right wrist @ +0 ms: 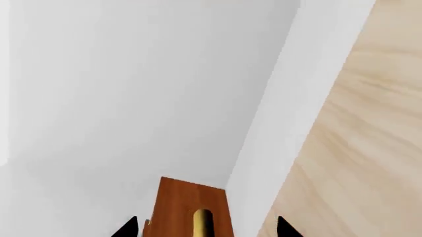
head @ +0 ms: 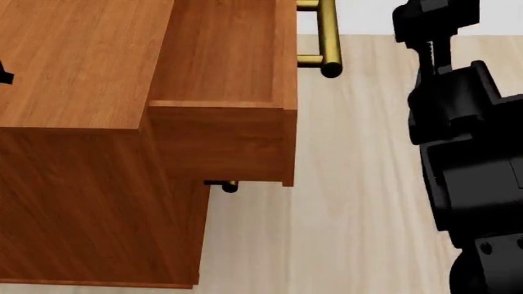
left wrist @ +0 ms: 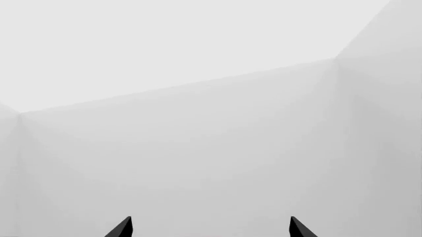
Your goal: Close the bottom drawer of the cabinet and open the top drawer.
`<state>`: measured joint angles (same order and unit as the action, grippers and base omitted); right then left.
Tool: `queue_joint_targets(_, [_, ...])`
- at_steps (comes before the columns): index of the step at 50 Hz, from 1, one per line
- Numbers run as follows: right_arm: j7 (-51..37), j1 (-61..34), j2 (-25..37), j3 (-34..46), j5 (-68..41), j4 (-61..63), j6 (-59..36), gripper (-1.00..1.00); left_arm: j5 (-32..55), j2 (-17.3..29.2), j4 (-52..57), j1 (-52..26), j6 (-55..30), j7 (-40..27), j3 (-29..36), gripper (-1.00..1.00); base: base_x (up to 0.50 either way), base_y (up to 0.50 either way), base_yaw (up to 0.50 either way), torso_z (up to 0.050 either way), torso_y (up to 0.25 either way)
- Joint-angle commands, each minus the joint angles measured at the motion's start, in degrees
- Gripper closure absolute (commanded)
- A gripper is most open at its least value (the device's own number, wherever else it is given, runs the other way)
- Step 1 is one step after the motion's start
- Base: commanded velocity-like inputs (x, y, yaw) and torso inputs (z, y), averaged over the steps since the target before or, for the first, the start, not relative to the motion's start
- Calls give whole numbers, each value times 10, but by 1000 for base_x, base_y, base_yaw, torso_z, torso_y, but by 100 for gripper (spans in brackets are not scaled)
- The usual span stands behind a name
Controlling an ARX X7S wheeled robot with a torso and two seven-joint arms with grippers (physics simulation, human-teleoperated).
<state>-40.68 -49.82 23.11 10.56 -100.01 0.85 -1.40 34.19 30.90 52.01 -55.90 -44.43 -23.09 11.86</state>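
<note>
The reddish-brown cabinet (head: 73, 67) fills the left of the head view. Its top drawer (head: 225, 55) stands pulled out, and its brass bar handle (head: 327, 37) points toward the pale floor. Under that drawer peeks a brass handle end (head: 229, 186); I cannot tell which lower drawer it belongs to. The bottom drawer itself is hidden beneath the top one. My right gripper (right wrist: 206, 228) is open, its fingertips wide apart, with the top drawer's handle (right wrist: 203, 222) beyond them, seen end-on. My left gripper (left wrist: 211, 228) is open and faces only blank white walls.
My black right arm (head: 462, 141) hangs over the light wooden floor (head: 359, 202) to the right of the cabinet. A white wall (right wrist: 132, 89) rises behind the cabinet. A small black part (head: 4, 75) shows at the head view's left edge.
</note>
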Motion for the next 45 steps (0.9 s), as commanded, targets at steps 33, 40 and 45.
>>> queue_joint_targets(33, [-77, -229, 117, 170, 152, 8, -216, -100, 1, 7, -5, 11, 20, -3, 6, -100, 0, 0, 0, 0, 0])
queue_joint_targets(40, [-74, -297, 129, 217, 165, -13, -297, -100, 2, 6, -4, 13, 23, -4, 7, -100, 0, 0, 0, 0, 0])
queue_joint_targets(45, [-68, -334, 131, 241, 174, -29, -337, -100, 2, 7, -4, 17, 27, -5, 7, -100, 0, 0, 0, 0, 0])
